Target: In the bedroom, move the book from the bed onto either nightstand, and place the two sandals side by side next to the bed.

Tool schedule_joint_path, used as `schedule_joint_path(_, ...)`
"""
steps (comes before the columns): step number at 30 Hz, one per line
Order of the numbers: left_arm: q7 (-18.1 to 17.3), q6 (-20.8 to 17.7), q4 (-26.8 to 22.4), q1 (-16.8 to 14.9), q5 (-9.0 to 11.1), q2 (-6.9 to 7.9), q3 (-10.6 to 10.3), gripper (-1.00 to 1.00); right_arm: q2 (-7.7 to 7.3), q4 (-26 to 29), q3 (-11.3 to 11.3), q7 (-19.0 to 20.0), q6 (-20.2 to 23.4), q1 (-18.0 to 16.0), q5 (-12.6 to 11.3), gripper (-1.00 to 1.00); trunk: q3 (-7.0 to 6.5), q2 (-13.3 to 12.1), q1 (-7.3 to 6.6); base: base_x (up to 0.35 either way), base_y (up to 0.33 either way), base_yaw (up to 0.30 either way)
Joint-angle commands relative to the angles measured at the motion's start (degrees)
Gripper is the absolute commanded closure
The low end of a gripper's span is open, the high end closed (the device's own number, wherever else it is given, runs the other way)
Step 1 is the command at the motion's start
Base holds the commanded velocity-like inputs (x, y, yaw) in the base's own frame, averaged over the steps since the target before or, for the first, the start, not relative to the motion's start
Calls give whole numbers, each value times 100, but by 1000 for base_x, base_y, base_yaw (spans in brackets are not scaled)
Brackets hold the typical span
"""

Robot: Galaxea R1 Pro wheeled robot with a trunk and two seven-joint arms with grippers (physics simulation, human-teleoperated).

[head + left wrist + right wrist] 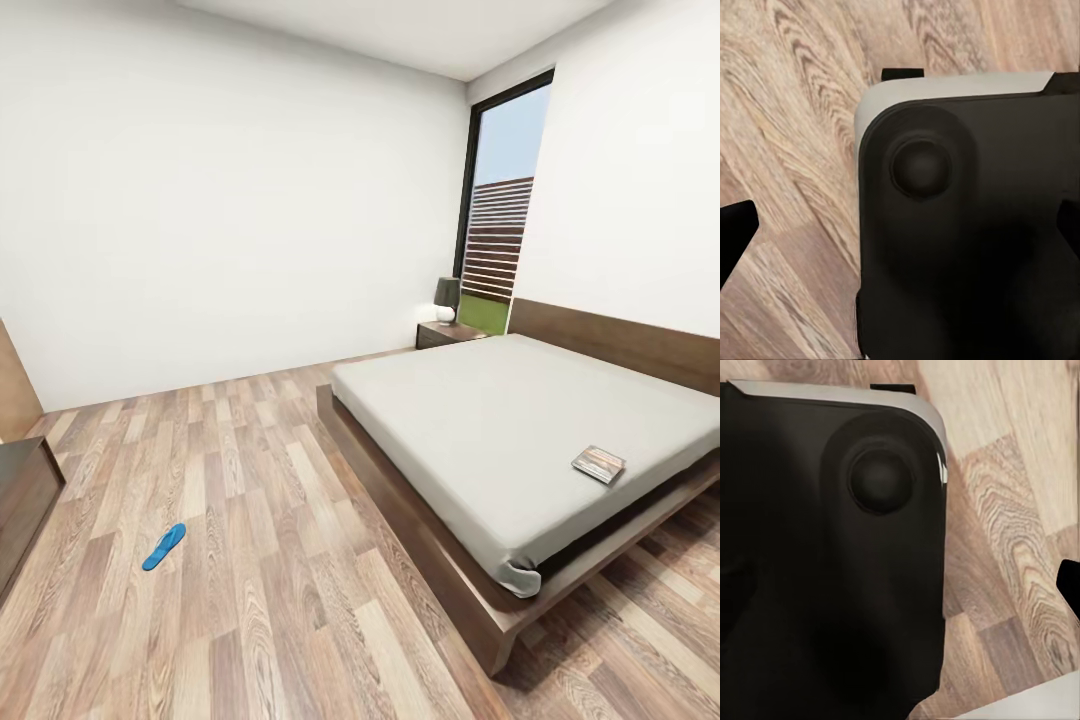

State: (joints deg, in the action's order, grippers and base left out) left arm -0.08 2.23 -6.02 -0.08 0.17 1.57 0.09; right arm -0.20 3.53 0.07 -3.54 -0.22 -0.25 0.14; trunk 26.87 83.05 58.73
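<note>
Book point(598, 464) seen lying flat on bed point(500, 430), near right corner. One blue sandal point(163, 546) seen on floor, left, well apart from bed. Nightstand point(447, 333) at far side. Book judged light, thin, stiff-covered; best pinched at edge. End effector states cannot be told.

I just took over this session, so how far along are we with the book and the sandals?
Nothing looks done yet. The book lies on the bed, near its foot end, not on the nightstand by the window. One blue sandal lies alone on the floor, well away from the bed. Nothing is in hand: the wrist views face the robot's dark base and floor. Both moves are left.
</note>
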Motion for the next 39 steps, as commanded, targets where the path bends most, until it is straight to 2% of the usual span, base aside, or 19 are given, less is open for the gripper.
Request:
schedule_joint_path(1,1,48,-34,0,4,12,-1,-100,-3,34,1,-11,-36,-2,1,-100,5,3,0,0,0,0)
schedule_joint_path(14,38,465,-454,-7,-11,-4,0,-100,-15,454,-9,-6,-453,-18,-4,-100,5,3,0,0,0,0)
schedule_joint_path(15,35,852,-2817,-8,-11,-1,0,-100,-15,2141,-5,-8,-1152,-19,-2,-100,5,3,0,0,0,0)
schedule_joint_path(20,28,874,-2824,-9,7,13,1,-100,-17,2161,3,-14,-1485,-19,-35,-100,5,3,0,0,0,0)
schedule_joint_path(39,25,885,-2815,-9,18,1,6,-100,-1,2144,10,-23,-1542,-19,-49,-100,5,3,0,0,0,0)
